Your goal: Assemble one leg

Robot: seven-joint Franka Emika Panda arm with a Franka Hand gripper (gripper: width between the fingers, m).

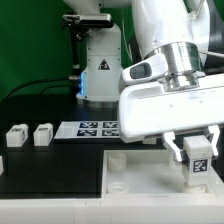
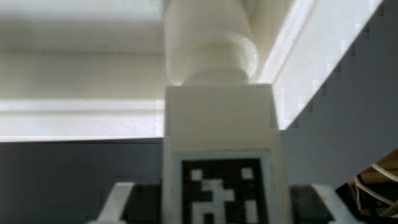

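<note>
My gripper (image 1: 195, 150) is shut on a leg (image 1: 198, 165), a chunky white block with a black-and-white tag facing the camera. It holds the leg upright over the right part of the large flat white tray-like part (image 1: 130, 172). In the wrist view the leg (image 2: 217, 120) fills the middle. Its tag is near the gripper (image 2: 222, 208) and its round end points at the white part (image 2: 71, 90). I cannot tell whether the end touches it. Two more legs (image 1: 15, 136) (image 1: 42, 133) lie on the black table at the exterior view's left.
The marker board (image 1: 95, 128) lies flat behind the tray-like part. My own arm's white base with a blue light rises at the back in front of a green backdrop. The arm's white body (image 1: 165, 100) covers the exterior view's right.
</note>
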